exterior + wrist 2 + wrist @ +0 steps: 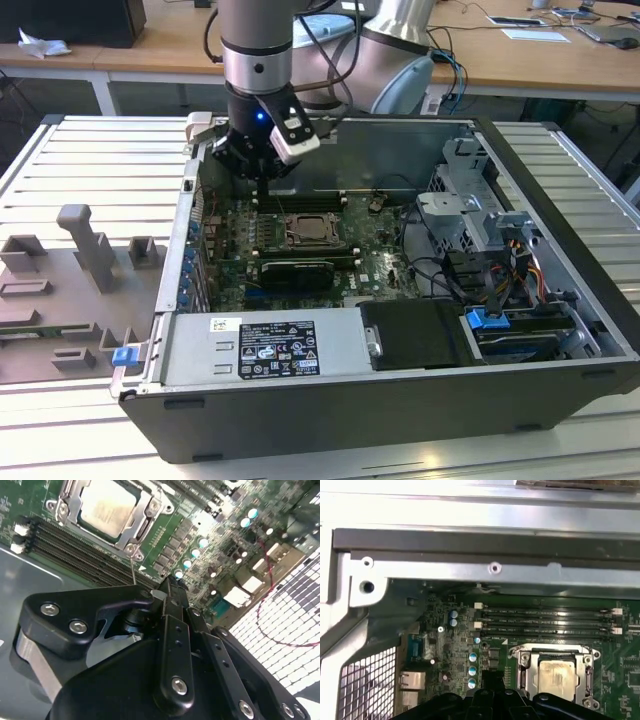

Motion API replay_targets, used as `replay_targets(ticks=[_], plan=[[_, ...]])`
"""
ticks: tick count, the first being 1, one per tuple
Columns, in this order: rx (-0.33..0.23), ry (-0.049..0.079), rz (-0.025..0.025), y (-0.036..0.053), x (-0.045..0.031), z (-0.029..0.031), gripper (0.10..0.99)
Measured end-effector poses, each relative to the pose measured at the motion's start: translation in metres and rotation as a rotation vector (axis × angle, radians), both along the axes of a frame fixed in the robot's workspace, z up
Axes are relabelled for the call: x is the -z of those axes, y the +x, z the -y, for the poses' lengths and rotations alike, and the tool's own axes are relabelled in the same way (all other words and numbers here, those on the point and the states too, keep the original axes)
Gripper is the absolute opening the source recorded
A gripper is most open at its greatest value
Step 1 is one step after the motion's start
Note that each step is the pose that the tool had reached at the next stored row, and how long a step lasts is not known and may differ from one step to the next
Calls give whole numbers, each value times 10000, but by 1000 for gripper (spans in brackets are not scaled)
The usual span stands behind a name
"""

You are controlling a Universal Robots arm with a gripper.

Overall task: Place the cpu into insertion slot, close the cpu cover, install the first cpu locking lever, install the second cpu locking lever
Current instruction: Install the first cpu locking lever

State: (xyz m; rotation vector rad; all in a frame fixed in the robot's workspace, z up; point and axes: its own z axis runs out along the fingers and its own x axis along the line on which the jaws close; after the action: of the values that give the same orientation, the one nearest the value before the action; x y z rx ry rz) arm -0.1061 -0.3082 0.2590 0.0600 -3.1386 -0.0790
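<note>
The cpu (107, 505) lies pale and square in the insertion slot (555, 677), on the green board in the middle of the open computer case (310, 232). The silver cpu cover (146, 502) lies flat around it, framing the chip in its window. A thin metal rod (133, 569) runs from the socket's corner screw towards my fingertips; whether it touches them I cannot tell. My gripper (170, 586) hangs beside the socket, over the board's edge towards the exterior view's left (262, 180), its fingers pressed together with nothing visible between them. Its black tip also shows in the first wrist view (492, 679).
Long memory slots (545, 622) run along the far side of the socket. A long black card (292, 270) sits in front of it. The case's metal wall (485, 570) rises close behind. A power supply (270, 350), drive cage (470, 215) and cables fill the rest. Grey fixtures (85, 250) stand outside.
</note>
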Motion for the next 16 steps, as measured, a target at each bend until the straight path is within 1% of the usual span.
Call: replay_targets(ticks=[4, 7, 10, 12, 16], plan=[[0, -1, -1, -1, 15, -83, 106], [0, 1, 1, -1, 17, -108, 106], [0, 0, 0, 6, 19, -148, 106], [-2, 1, 0, 34, 19, -165, 106], [0, 1, 0, 115, 22, -171, 106]])
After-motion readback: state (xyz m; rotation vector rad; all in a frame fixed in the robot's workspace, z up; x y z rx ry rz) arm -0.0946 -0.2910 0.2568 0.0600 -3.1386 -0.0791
